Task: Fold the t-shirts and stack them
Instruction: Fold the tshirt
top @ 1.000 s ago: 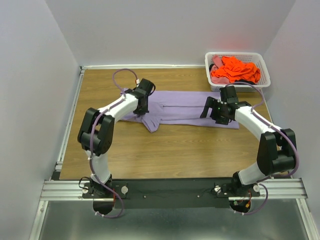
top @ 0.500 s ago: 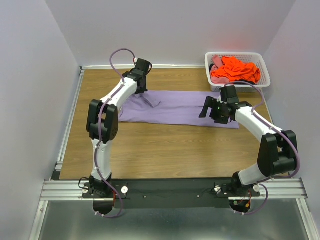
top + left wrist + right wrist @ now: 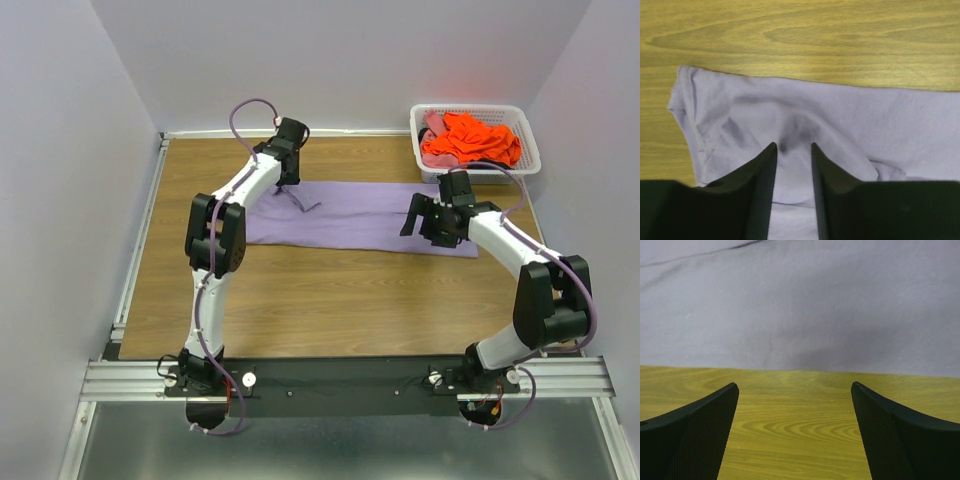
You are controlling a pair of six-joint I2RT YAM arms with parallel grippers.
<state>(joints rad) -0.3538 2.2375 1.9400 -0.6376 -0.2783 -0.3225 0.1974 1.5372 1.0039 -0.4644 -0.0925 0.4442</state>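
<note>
Care with release: left end effector (image 3: 793,146), jaws narrowly parted over lavender t-shirt (image 3: 350,215), should lift straight without dragging cloth; right end effector (image 3: 794,385) gapes empty at its near edge

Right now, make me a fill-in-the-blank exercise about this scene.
The lavender t-shirt lies spread on the wooden ____.
The orange t-shirt is piled in the white ____.
The right gripper hovers with jaws wide ____, holding nothing.
Missing words: table; basket; open.
</note>
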